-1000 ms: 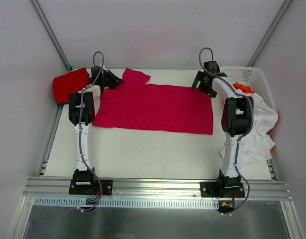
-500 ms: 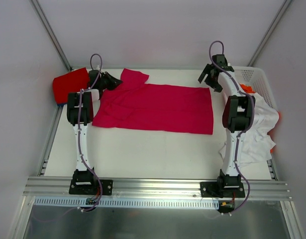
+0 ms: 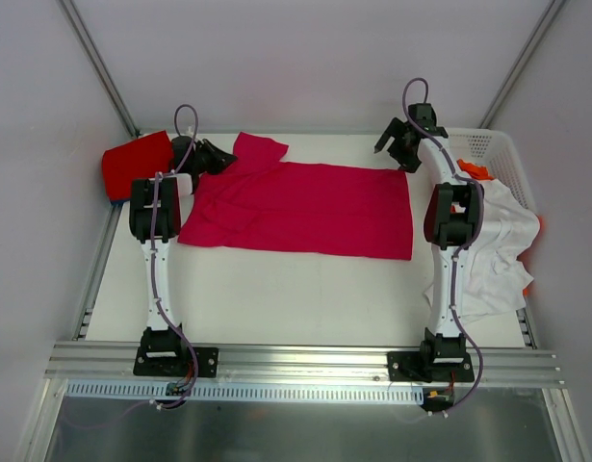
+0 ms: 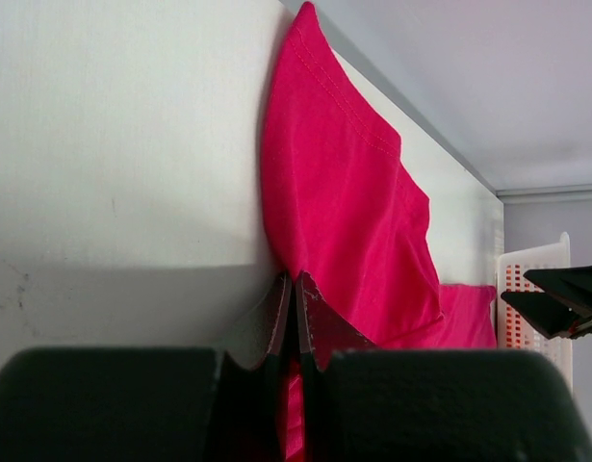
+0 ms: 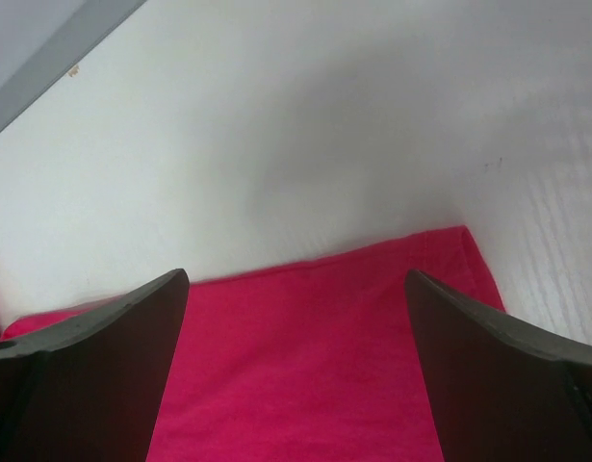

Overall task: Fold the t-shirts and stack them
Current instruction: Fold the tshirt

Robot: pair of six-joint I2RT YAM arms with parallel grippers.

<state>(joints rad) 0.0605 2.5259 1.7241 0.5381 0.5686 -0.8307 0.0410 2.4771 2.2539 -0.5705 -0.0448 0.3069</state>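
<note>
While the left gripper [image 4: 294, 289] is clamped on the far left edge of the crimson-pink t-shirt [image 3: 305, 207], which lies spread on the bench [image 3: 276, 298], the right gripper [image 3: 397, 149] hovers wide open above the far right corner. We judge 1 risk: pulling with only 1 corner gripped would drag and bunch the cloth.
</note>
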